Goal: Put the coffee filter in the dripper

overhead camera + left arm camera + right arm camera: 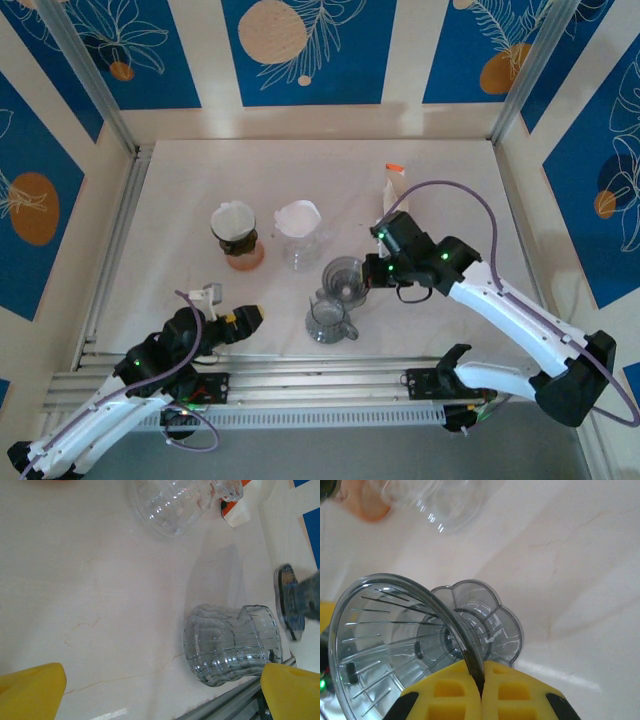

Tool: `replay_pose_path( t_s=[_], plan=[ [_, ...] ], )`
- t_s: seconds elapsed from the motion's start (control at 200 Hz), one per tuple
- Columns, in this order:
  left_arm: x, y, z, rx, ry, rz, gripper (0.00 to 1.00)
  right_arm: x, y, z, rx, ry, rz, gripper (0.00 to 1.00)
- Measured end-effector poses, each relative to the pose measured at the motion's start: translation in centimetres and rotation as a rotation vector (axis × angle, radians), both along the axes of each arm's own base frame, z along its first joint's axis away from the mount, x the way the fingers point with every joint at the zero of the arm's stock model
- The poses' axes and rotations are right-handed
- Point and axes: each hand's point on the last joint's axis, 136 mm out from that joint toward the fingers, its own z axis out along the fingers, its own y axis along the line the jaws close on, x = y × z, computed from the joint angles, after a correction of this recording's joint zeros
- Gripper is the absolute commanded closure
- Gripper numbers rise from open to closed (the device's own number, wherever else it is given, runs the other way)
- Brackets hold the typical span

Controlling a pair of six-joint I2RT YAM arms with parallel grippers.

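right pincer (481,682): clamped on the dripper (395,645) rim, probably steadying it for loading | left pincer (160,692): wide, empty, parked near-left, angled toward a glass jug (230,642) | filter (298,216): sitting on a clear cup (301,250), just far-left of dripper, not yet picked up

The left arm (85,420) and right arm (510,315) are white with black joints and green lights. Off them loop purple cables (445,183). The fingers (515,692) are yellow.

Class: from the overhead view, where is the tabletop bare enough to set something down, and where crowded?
Bare: the far strip beyond the white packet, and left of the orange-based carafe. Crowded: centre, around the grey dripper, glass jug and right arm.
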Motion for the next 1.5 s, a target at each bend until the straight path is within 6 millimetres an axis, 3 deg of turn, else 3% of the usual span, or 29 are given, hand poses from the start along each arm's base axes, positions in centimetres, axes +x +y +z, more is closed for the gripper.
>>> replay_pose_path(
  t_s=[0.175, 0.7, 0.765, 0.87, 0.965, 1.171, 1.321, 1.501],
  plan=[
    [0.0, 0.0, 0.0, 0.001, 0.000, 0.002, 0.00, -2.1, 2.1, -0.7, 0.001, 0.046, 0.078, 1.00],
    [0.0, 0.0, -0.3, 0.006, 0.004, 0.002, 0.00, -2.2, 4.0, -1.7, 0.012, 0.083, 0.096, 1.00],
    [0.0, 0.0, -0.3, 0.006, 0.004, 0.002, 0.00, -2.1, 4.2, -1.8, 0.016, 0.082, 0.093, 0.92],
    [0.0, 0.0, -0.3, 0.006, 0.004, 0.002, 0.00, -2.2, 4.3, -1.8, 0.017, 0.086, 0.094, 0.64],
    [0.0, 0.0, -0.3, 0.006, 0.004, 0.002, 0.00, -2.3, 4.3, -1.8, 0.016, 0.088, 0.092, 0.46],
    [0.0, 0.0, -0.3, 0.005, 0.003, 0.002, 0.00, -2.0, 3.4, -1.3, -0.002, 0.058, 0.061, 0.38],
    [0.0, 0.0, -0.2, 0.003, 0.001, 0.002, 0.00, -0.3, 1.3, 0.7, -0.028, -0.041, -0.020, 0.38],
    [0.1, 0.0, -0.1, 0.000, -0.002, 0.001, 0.00, 5.3, -2.9, 3.2, -0.063, -0.185, -0.197, 0.47]
  ],
)
